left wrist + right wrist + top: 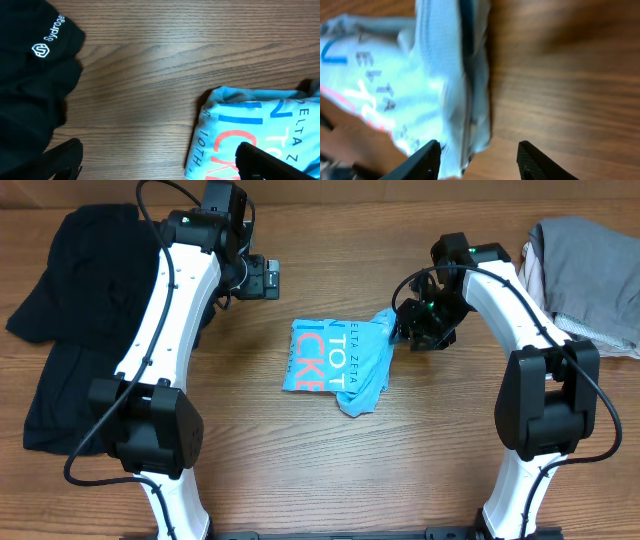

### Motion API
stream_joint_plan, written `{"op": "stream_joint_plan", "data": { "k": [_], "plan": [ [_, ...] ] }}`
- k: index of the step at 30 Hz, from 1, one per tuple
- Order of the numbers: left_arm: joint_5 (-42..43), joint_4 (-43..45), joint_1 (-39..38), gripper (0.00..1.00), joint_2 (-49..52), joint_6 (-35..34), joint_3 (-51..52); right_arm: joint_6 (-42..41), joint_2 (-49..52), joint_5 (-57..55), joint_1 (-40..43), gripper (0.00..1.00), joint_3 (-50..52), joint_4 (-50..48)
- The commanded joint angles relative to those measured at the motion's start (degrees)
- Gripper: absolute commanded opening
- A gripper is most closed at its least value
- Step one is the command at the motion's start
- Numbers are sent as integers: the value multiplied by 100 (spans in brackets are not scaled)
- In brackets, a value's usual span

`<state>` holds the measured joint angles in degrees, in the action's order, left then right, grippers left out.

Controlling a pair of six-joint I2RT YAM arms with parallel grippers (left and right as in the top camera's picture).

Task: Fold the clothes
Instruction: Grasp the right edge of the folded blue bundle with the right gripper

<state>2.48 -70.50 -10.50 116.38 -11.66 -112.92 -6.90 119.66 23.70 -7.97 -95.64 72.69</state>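
At frame centre, the folded light blue T-shirt (330, 358) lay lengthwise left-right, bunched end beside the part-open, empty right gripper (477, 150); the left gripper (155, 160) gaped empty near a black shirt (60, 330).

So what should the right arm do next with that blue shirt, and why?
Probably close the right fingers on the light blue T-shirt. They stand parted at its rumpled right edge, pinching nothing, and the shirt lies folded small on the table.
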Motion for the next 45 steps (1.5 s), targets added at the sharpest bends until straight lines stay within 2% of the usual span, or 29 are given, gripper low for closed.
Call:
{"op": "stream_joint_plan", "data": {
  "k": [1, 6, 9, 14, 17, 25, 30, 35, 39, 44, 45],
  "plan": [
    [-153, 4, 4, 100, 20, -11, 33, 295, -181, 402, -105, 54, -153, 275],
    [-164, 4, 4, 100, 20, -11, 33, 350, -289, 352, -387, 52, -149, 481],
    [-162, 7, 4, 100, 20, -13, 33, 317, -286, 251, -782, 52, 127, 271],
    [-164, 7, 4, 100, 20, -11, 33, -332, -286, -348, -1158, 42, 649, -44],
    [-166, 4, 4, 100, 20, -7, 33, -446, -286, -494, -1224, 38, 809, -35],
    [-164, 9, 4, 100, 20, 7, 33, -1126, -286, -1871, -1154, 38, 1071, -26],
    [-166, 7, 4, 100, 20, 9, 33, -1121, -286, -1764, -931, 38, 1071, -553],
    [-302, 4, 4, 100, 20, 9, 33, -1029, -286, -1172, -551, 39, 1071, -1038],
    [-334, 4, 4, 100, 20, 105, 33, -317, -293, -424, -205, 43, 1047, -1025],
    [-337, 7, 4, 100, 20, 136, 33, 273, -520, -302, 57, 44, 984, -691],
    [-334, 7, 4, 100, 20, 136, 33, 439, -699, -308, 103, 48, 951, -656]
  ]
}}
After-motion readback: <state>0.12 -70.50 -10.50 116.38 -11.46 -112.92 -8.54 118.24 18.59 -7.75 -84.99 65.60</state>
